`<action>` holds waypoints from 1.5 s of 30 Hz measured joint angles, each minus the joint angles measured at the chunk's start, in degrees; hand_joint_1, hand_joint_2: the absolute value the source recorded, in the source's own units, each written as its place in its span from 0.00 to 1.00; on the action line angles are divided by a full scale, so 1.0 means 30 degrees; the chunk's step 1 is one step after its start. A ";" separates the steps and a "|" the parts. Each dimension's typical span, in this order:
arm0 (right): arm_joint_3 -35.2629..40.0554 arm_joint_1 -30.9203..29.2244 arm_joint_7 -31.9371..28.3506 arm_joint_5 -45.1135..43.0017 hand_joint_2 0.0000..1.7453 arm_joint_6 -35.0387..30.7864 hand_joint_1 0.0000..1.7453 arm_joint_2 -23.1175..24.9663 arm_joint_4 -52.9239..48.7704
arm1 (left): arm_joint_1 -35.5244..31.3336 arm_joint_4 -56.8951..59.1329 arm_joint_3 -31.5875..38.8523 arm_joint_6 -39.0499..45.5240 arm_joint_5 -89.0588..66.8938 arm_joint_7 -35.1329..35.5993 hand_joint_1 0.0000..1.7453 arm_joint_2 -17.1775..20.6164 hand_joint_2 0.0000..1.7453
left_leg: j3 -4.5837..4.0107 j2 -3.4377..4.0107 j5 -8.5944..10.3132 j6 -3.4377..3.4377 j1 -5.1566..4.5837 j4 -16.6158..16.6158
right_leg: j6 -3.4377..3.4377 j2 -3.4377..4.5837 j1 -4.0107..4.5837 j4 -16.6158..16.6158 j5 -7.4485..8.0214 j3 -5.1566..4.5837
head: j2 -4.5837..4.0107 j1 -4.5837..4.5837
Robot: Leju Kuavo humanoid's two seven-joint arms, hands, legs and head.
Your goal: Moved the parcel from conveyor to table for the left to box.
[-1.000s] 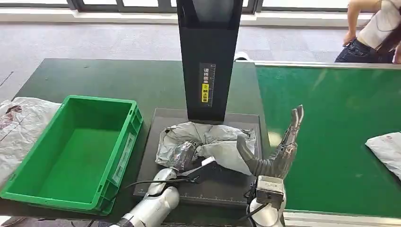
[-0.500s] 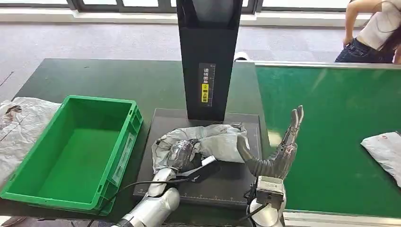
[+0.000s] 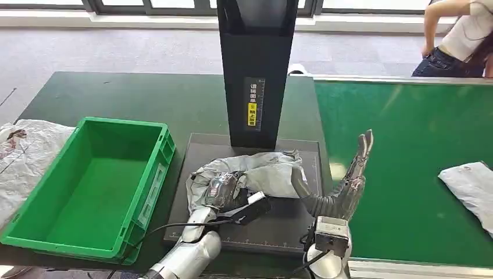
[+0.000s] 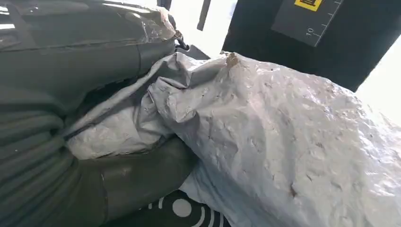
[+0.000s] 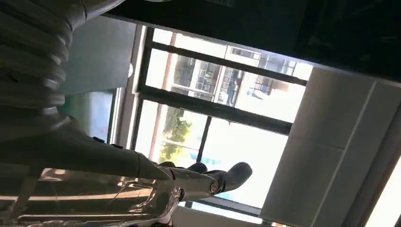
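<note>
From my head view, my left hand grips the crumpled grey plastic parcel on the black scale plate; my right hand stands beside it, fingers spread, holding nothing. At my left wrist, my fingers clamp the parcel's folds. At my right wrist, my fingers stretch apart.

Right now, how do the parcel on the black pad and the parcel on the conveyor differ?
The pad parcel is crumpled and bunched; the conveyor parcel lies flatter. The left hand grips the pad parcel; nothing touches the conveyor parcel. The pad parcel is partly hidden by the hand; the conveyor parcel is cut by the picture edge. Both are grey plastic mailers.
</note>
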 measured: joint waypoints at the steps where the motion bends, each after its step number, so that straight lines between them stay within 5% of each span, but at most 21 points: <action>1: 0.0000 0.0000 0.0000 0.0000 1.00 0.0000 0.00 0.0000 0.0000 | 0.0001 -0.0007 0.0000 -0.0007 0.0000 0.0007 1.00 0.0000 1.00 | 0.0000 0.0000 0.0000 0.0000 0.0000 0.0000 | 0.0000 0.0000 0.0000 0.0000 0.0000 0.0000 | 0.0000 0.0000; 45: 0.0000 0.0012 0.0000 -0.0037 1.00 0.0000 0.00 0.0000 0.0000 | 0.0217 -0.0300 0.0137 0.0411 -0.1242 0.1011 1.00 0.0316 1.00 | -0.0008 -0.0010 0.0001 -0.0001 0.0003 -0.0007 | -0.0001 -0.0001 0.0004 0.0005 0.0001 0.0015 | 0.0000 0.0014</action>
